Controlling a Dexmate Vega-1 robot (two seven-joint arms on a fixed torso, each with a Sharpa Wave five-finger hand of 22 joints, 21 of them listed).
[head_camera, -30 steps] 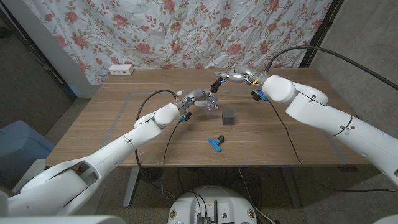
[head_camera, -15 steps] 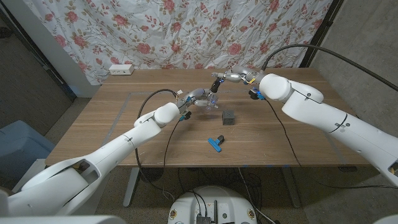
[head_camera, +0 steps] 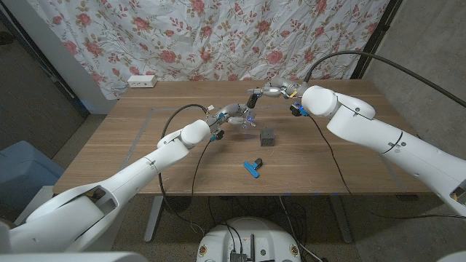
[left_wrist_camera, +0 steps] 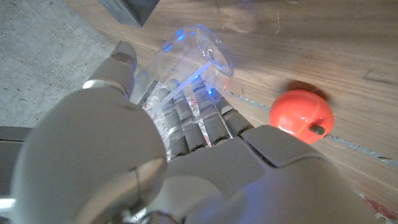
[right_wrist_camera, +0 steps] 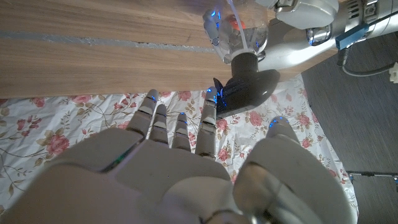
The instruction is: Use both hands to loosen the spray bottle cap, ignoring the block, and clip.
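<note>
My left hand [head_camera: 231, 115] grips a clear spray bottle [head_camera: 247, 118] near the table's middle and holds it off the wood. Its fingers [left_wrist_camera: 186, 115] wrap the clear body [left_wrist_camera: 194, 55] in the left wrist view. The bottle's black spray cap [head_camera: 253, 95] points up and back. My right hand [head_camera: 274, 91] reaches in from the right at cap height. In the right wrist view its fingers [right_wrist_camera: 208, 106] are spread, with the black cap [right_wrist_camera: 245, 88] between fingers and thumb and not plainly gripped. The bottle [right_wrist_camera: 236, 31] and my left hand [right_wrist_camera: 305, 18] lie beyond it.
A dark grey block [head_camera: 268, 137] sits just right of the bottle, and a blue clip [head_camera: 253, 167] lies nearer the front edge. A red ball [left_wrist_camera: 300, 116] lies on the wood by the bottle. A white power strip [head_camera: 142, 81] lies at the back left, before a floral curtain.
My right arm has shifted a little to the left, bringing its fingers closer around the black cap. The left hand and bottle have stayed in place.
</note>
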